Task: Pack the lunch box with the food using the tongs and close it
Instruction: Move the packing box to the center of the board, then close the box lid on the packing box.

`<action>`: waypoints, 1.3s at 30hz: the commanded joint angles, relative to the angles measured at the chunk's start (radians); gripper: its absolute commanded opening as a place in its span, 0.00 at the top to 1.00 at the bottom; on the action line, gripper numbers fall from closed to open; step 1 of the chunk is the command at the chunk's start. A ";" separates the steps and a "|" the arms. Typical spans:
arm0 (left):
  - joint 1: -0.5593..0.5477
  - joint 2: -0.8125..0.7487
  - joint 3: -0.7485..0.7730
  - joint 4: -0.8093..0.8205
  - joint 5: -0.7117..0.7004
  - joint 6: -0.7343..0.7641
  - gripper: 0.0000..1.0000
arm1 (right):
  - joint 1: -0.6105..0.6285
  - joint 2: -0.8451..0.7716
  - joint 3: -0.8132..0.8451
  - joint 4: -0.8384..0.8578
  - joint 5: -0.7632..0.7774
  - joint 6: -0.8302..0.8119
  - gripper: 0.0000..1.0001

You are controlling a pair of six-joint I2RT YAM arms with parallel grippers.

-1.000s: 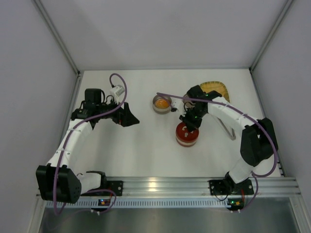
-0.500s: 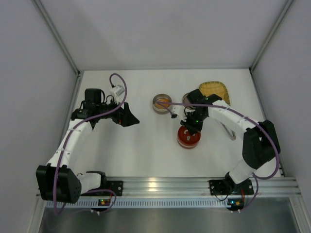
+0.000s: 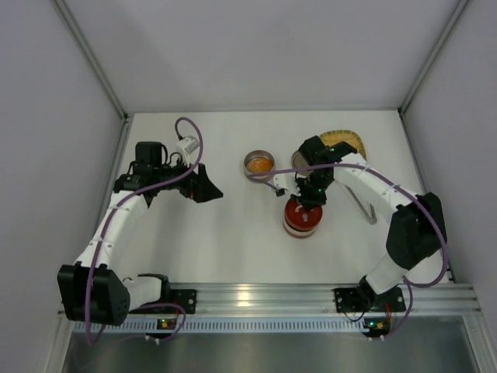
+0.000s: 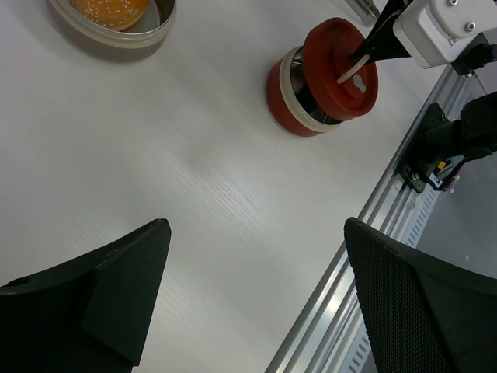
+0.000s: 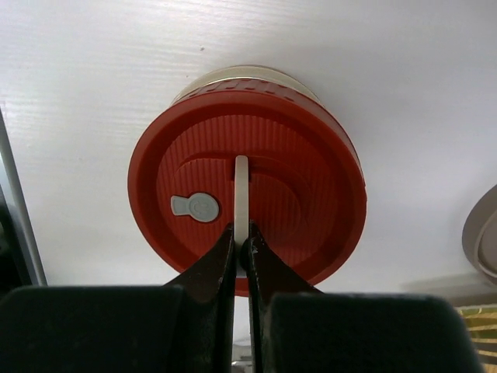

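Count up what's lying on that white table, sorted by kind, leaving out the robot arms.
Round containers: 2, the open steel tin and the red lunch box
Red lid: 1
Orange food piece: 1, inside the open tin
Yellow woven tray: 1
Tongs: 1
Round grey piece: 1
Total: 7

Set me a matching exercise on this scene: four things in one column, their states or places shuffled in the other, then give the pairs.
Things
1. left gripper
2. right gripper
3. round tin
4. woven tray

States or places
A. jaws shut on the handle of the red lid
B. uncovered, with orange food inside
C. jaws wide open, holding nothing
D. partly hidden behind the right arm

Pairs: 1-C, 2-A, 3-B, 4-D
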 commanded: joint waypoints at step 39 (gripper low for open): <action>0.029 -0.013 -0.045 0.101 0.045 -0.044 0.02 | 0.063 0.071 0.032 -0.030 0.026 -0.212 1.00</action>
